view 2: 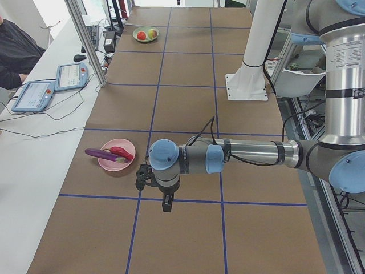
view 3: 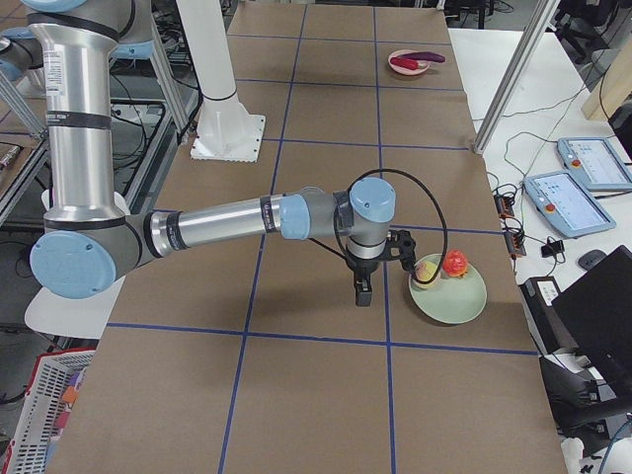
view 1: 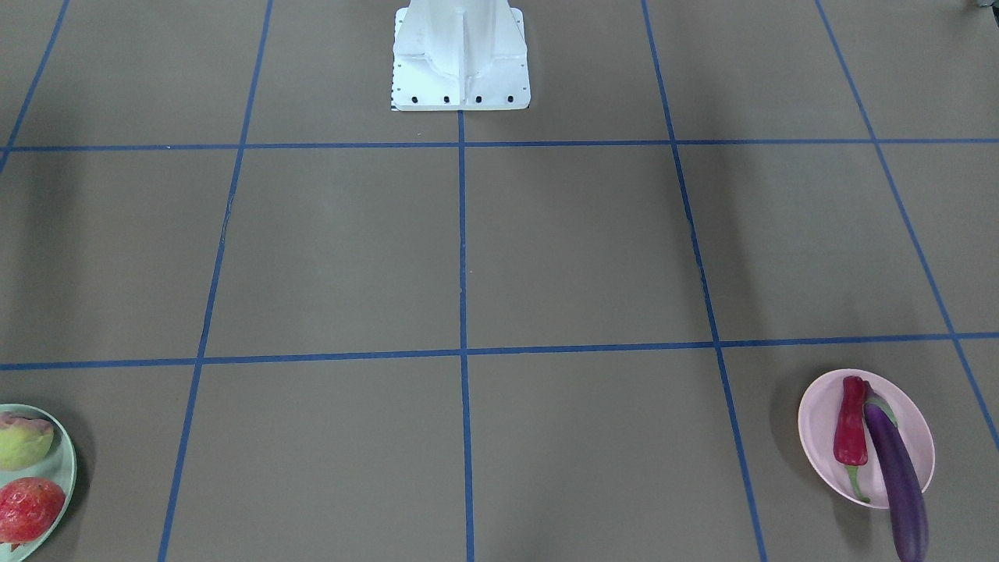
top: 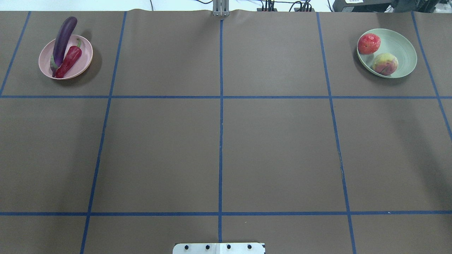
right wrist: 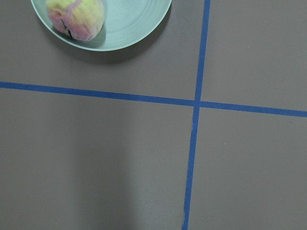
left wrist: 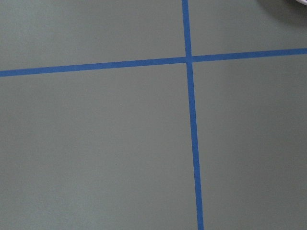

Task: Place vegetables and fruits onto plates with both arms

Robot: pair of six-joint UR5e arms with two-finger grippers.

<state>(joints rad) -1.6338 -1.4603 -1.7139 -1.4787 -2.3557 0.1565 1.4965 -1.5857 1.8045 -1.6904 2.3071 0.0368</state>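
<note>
The purple eggplant (top: 63, 37) and the red chili pepper (top: 69, 60) lie side by side on the pink plate (top: 83, 60); the eggplant's end sticks out over the rim. The pomegranate (top: 369, 43) and the peach (top: 385, 64) sit on the mint green plate (top: 402, 49). The left gripper (view 2: 165, 202) hangs above the table beside the pink plate (view 2: 108, 162). The right gripper (view 3: 363, 291) hangs beside the green plate (view 3: 454, 301). I cannot tell whether either is open or shut. The right wrist view shows the peach (right wrist: 74, 18) on the green plate (right wrist: 129, 24).
Blue tape lines (top: 220, 106) divide the brown table into squares. The white base block (view 1: 460, 58) stands at the robot's edge. Tablets (view 2: 34, 94) and cables lie on the white bench beyond the far edge, with metal posts (view 2: 85, 40) there.
</note>
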